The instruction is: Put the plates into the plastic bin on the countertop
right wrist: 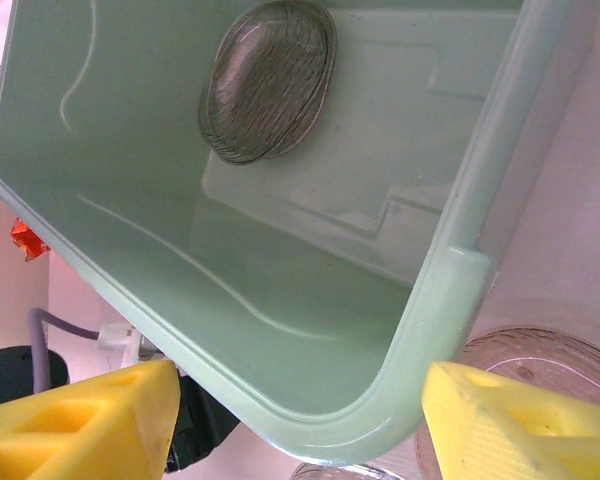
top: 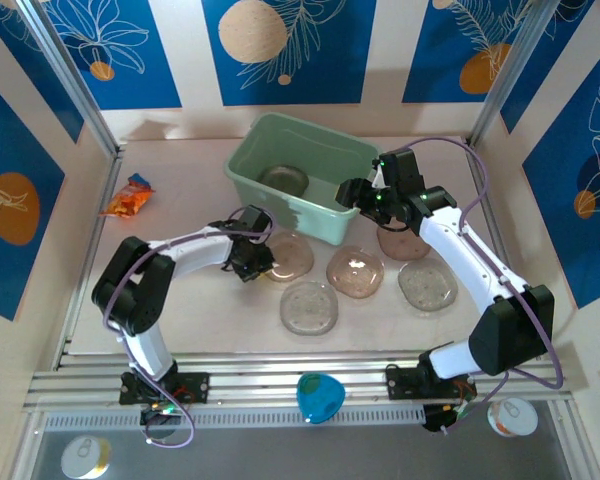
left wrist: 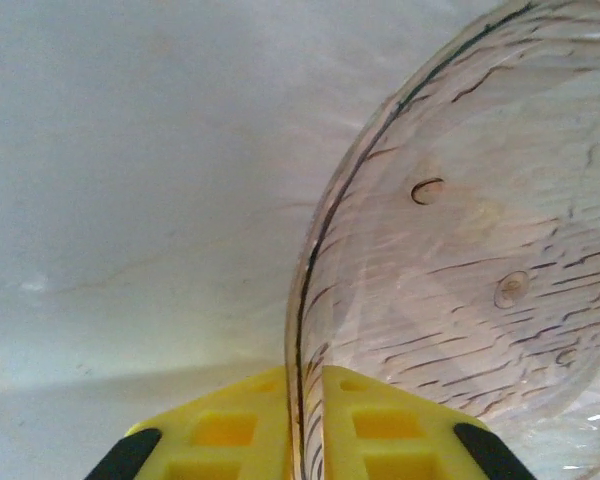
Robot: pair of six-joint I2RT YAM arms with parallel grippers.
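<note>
At the back centre of the tabletop you find the plastic bin, with one greyish plate lying on its floor. Just in front of the bin's near wall lies the pinkish plate. The left tool is clamped on its left rim, both fingers pressed together over the edge. To its right lies a second pinkish plate, and nearer the arm bases a clear plate. Another clear plate lies further right. A third pinkish plate sits partly under the right arm. The right tool hovers over the bin's near right corner with its fingers apart, holding nothing. An orange snack packet lies well apart at the left edge.
</note>
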